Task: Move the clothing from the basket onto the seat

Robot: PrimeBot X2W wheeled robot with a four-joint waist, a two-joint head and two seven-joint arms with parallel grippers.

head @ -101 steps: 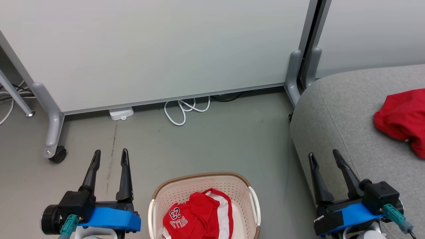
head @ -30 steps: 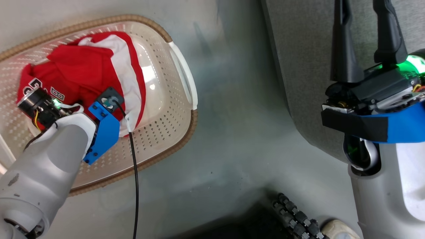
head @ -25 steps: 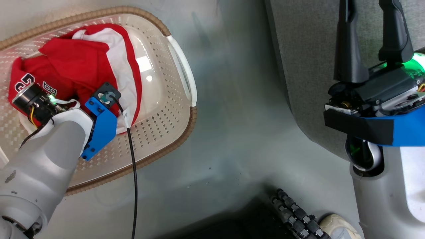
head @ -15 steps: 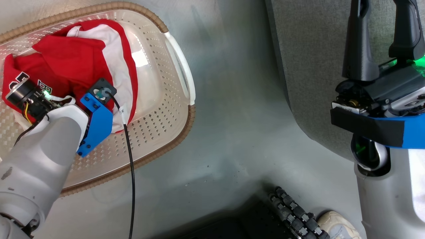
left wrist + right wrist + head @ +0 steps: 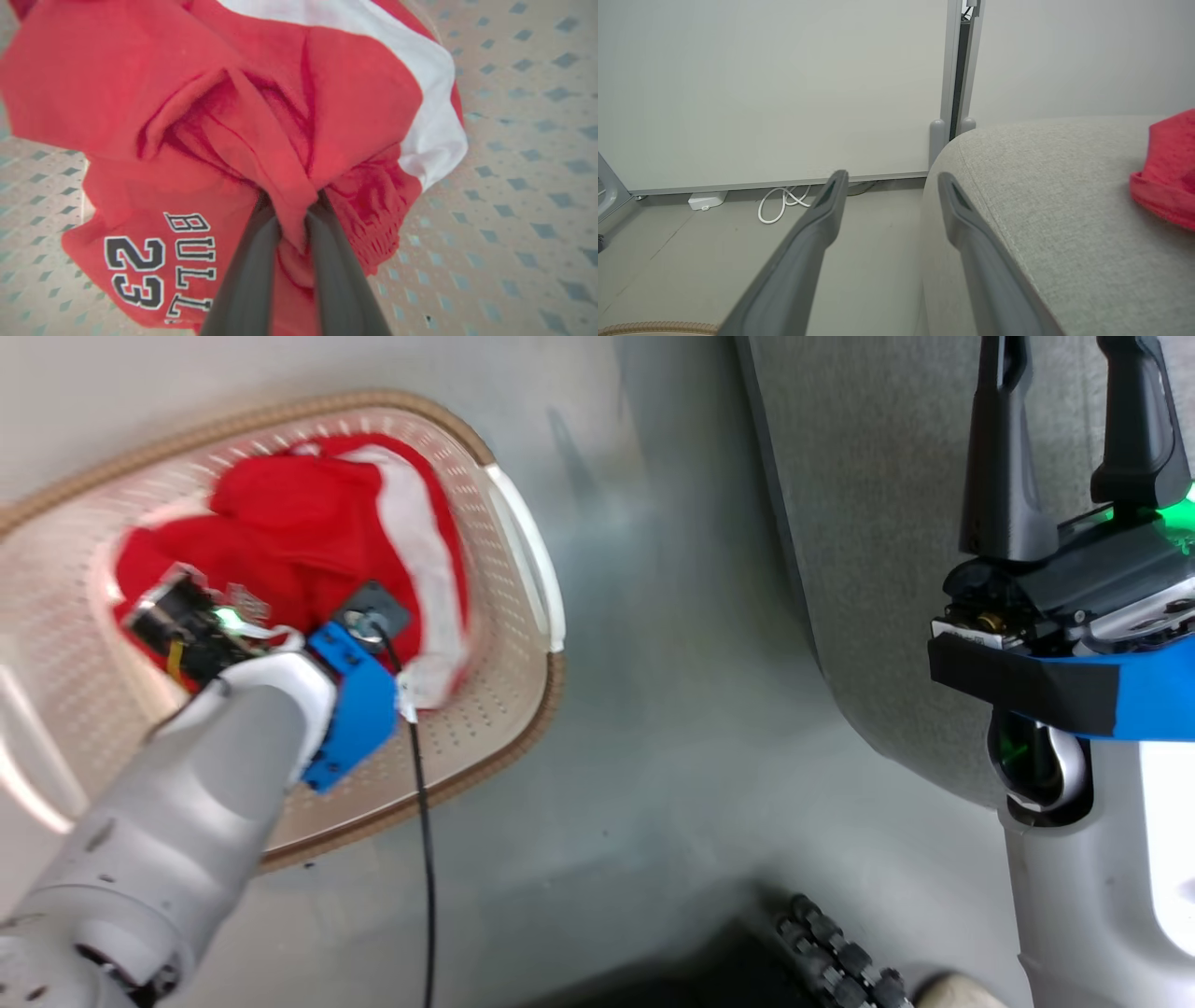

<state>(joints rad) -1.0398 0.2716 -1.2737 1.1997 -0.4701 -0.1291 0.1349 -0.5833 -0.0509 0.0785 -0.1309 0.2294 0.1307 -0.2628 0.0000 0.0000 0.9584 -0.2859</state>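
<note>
- The left gripper (image 5: 293,219) had its two fingers drawn together on a fold of the clothing (image 5: 224,121). Red cloth was pinched between them and puckered into creases at the tips.
- Compared with the head view half a second before, the garment looked bunched tighter under the wrist rather than lying spread (the camera had also shifted, so the basket's slide across the frame was no move of the basket).
- I judged the grasp made and the lift just begun. The garment lay inside the basket (image 5: 546,681), at about 10 o'clock in the head view.
- The right gripper (image 5: 892,179) hung with its jaws wide apart and nothing between them, just beside the seat's edge.
- The seat (image 5: 1064,196), grey and woven, took up 1 to 3 o'clock of the head view. Another red garment (image 5: 1167,177) already lay on it, at 3 o'clock in the right wrist view.
- A smooth grey floor (image 5: 672,728) ran between basket and seat. Beyond stood a pale wall panel (image 5: 761,93) with a white cable (image 5: 782,205) at its foot.
</note>
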